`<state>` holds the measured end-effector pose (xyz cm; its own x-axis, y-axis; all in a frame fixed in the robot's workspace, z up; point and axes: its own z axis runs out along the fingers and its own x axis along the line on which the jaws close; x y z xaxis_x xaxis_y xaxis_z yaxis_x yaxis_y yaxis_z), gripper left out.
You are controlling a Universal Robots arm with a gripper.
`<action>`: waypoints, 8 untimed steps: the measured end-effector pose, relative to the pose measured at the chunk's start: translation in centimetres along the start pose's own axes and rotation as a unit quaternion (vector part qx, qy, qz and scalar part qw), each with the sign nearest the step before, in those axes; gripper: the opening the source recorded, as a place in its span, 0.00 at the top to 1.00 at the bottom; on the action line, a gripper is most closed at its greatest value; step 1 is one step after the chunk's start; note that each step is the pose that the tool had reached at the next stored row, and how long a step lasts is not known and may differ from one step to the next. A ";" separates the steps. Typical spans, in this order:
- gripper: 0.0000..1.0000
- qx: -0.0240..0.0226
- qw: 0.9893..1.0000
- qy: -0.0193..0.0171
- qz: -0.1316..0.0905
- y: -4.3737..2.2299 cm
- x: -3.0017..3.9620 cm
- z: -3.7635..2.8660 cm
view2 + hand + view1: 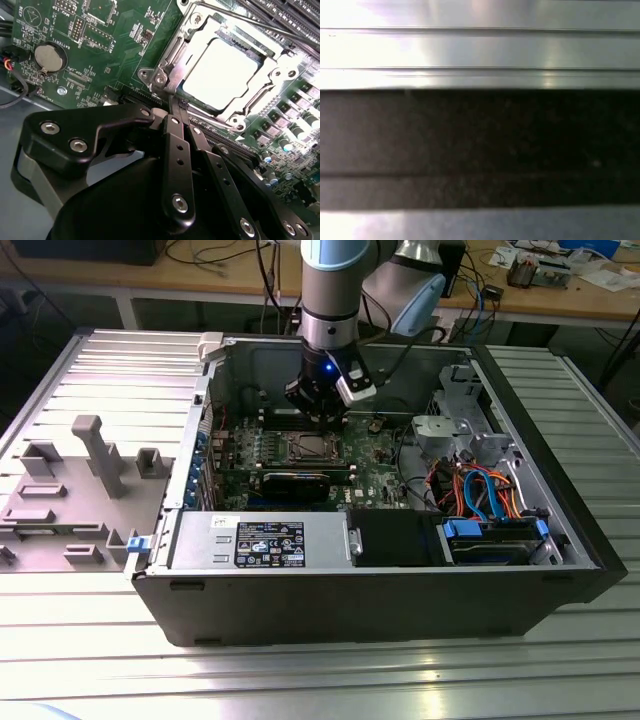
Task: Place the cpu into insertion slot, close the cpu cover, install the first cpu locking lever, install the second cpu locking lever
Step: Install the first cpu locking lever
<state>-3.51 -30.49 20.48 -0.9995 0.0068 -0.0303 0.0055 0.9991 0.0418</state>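
Observation:
The cpu [222, 72] lies flat in the insertion slot [312, 447], its silver top showing through the square opening of the cpu cover [280, 65]. The cover lies flat over the socket. One thin wire locking lever [240, 21] runs along the socket's far side. My gripper [175, 102] is shut, its black fingers [176, 150] pressed together with nothing seen between them. Their tips rest at the socket's edge by a corner screw [160, 78]. In the exterior view the gripper [322, 420] hangs just above the back edge of the socket inside the open computer case.
A long black expansion card [295, 480] lies just in front of the socket. Memory slots [280, 15] and a coin battery [50, 57] flank it. The power supply [260, 540], coloured cables [480, 490] and case walls [190, 440] hem the board. A grey fixture [90, 450] stands outside.

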 end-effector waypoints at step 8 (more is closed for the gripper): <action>0.89 0.000 1.000 0.000 0.000 -0.05 -0.02 0.26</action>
<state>-3.48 -30.54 20.21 -0.9995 0.0067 -0.0300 0.0055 0.9991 0.0416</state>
